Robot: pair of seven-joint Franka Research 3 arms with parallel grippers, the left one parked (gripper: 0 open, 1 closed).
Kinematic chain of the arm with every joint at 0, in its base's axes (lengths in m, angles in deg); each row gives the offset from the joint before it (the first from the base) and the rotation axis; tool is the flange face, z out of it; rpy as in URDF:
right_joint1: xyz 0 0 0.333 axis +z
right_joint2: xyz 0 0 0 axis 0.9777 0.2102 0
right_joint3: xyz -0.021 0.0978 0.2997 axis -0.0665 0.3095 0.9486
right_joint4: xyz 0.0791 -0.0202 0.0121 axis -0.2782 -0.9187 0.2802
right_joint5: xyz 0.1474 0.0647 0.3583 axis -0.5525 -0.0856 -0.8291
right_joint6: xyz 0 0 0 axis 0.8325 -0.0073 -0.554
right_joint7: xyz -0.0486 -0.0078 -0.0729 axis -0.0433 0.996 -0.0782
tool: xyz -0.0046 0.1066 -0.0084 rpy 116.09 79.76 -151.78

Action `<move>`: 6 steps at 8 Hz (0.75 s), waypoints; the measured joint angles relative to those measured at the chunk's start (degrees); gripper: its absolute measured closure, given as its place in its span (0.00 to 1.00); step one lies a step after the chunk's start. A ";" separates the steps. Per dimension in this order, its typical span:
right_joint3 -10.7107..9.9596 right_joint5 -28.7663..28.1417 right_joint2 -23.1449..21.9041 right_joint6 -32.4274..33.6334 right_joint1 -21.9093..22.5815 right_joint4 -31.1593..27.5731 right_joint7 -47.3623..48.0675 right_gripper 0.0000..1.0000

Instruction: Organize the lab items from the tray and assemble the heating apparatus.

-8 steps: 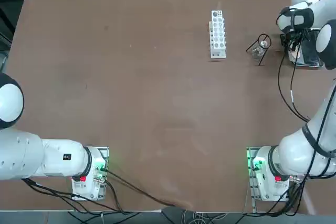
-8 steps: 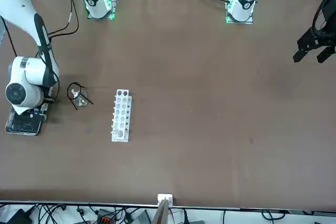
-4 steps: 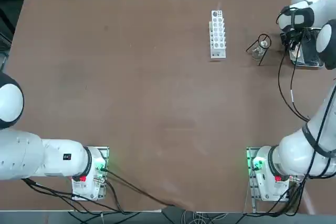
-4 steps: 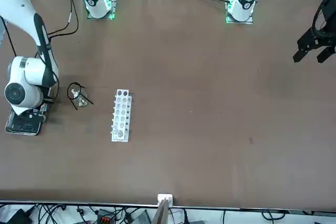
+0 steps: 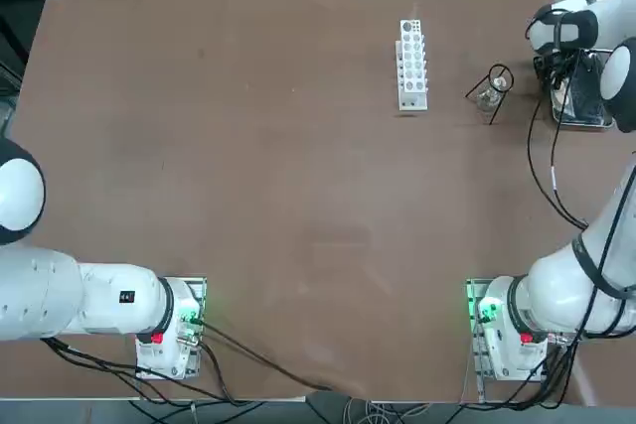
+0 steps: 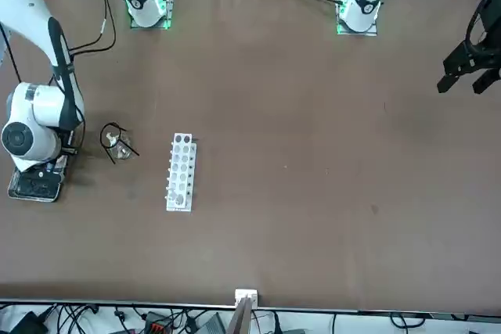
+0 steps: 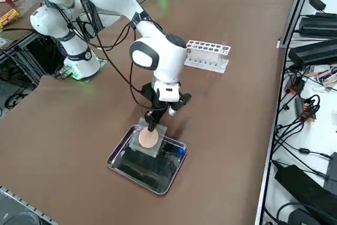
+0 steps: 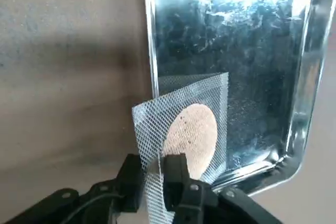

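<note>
The grey mesh square (image 8: 181,124) with its round tan centre is pinched at one edge between the two fingers (image 8: 176,174) of the right gripper (image 8: 155,179), which are drawn in tight on the thin sheet. In the wrist view the mesh stands tilted, lifted off the floor of the tray (image 8: 299,93), with its far corner over the dark, shiny tray floor and its gripped edge by the tray's rim. In the right side view the mesh (image 7: 148,139) hangs just above the far end of the tray (image 7: 118,156), under the right gripper (image 7: 152,126), which points downward from the white wrist.

The tray lies at the table's edge on the robot's right side. No other lab item shows in the tray. Near the tray, toward the table's middle, the black wire tripod (image 5: 495,86) stands over the small clear glass burner (image 5: 486,97); the two sit together, apart from the tray. Beyond them, farther from the tray, the white test-tube rack (image 5: 412,64) lies on the brown table (image 5: 248,176). In the front view the tripod (image 6: 113,140) and rack (image 6: 181,171) sit in the same order outward from the tray (image 6: 33,185).
</note>
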 joint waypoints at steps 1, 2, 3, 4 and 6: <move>0.00 0.00 -0.18 0.24 -0.02 0.00 0.39 0.78; 0.00 0.00 -0.23 0.39 -0.04 0.00 0.45 0.79; 0.00 0.00 -0.27 0.42 -0.04 -0.01 0.45 0.80; -0.01 0.01 -0.42 0.47 -0.04 0.00 0.45 0.81; -0.17 0.08 -0.85 1.70 -0.04 0.51 0.45 0.84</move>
